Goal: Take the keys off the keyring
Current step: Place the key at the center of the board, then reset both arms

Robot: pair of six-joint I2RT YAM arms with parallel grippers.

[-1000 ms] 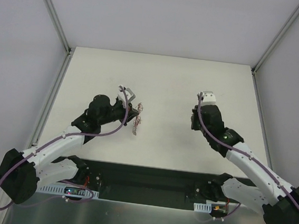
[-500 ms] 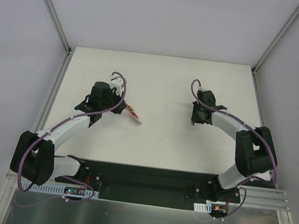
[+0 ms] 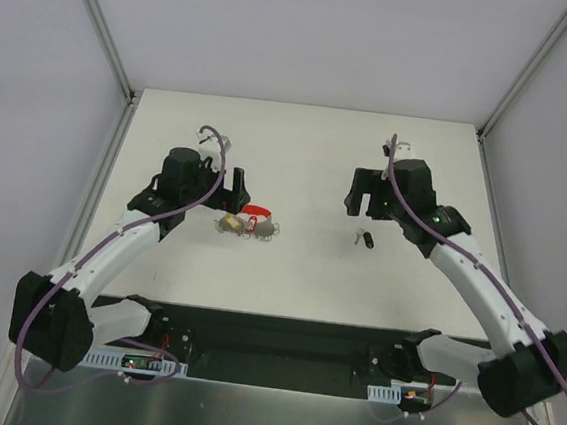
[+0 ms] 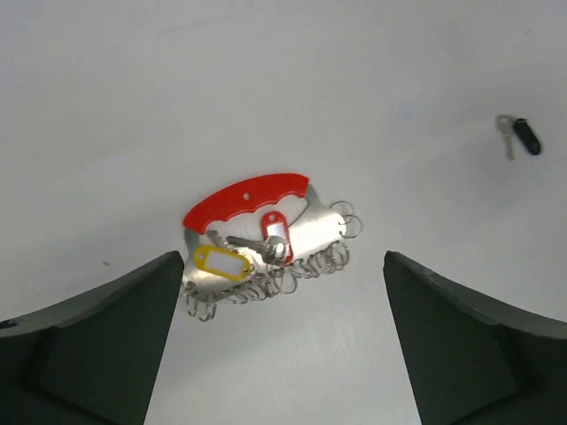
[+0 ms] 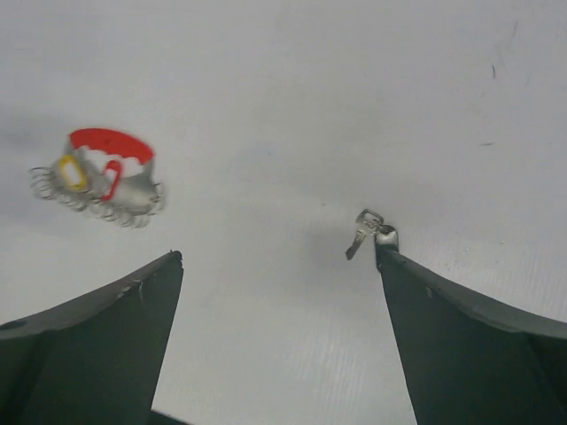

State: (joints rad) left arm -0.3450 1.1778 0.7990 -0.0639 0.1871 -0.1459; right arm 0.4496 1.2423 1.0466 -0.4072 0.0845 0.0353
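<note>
The keyring [image 4: 266, 232] lies flat on the table: a silvery plate with a red curved piece [image 4: 246, 196], several small rings along its edge, a yellow tag [image 4: 219, 263] and a red tag. One silver key [image 4: 252, 243] rests on it. The bunch also shows as the keyring [image 3: 247, 221] and the keyring [image 5: 102, 173]. My left gripper [image 4: 282, 257] hovers over it, open and empty. A separate key with a black head [image 3: 368, 240] lies to the right, seen also as the loose key [image 4: 518, 135]. My right gripper [image 5: 278, 252] is open, and the loose key [image 5: 365, 228] lies just off its right fingertip.
The white table [image 3: 311, 135] is bounded by metal frame rails at left [image 3: 107, 170] and right [image 3: 490, 207]. The black base plate [image 3: 271, 337] runs along the near edge.
Both grippers went from shut to open. The keyring bunch now lies on the table below the left gripper, and a black-headed key lies below the right gripper. Both arms shifted.
</note>
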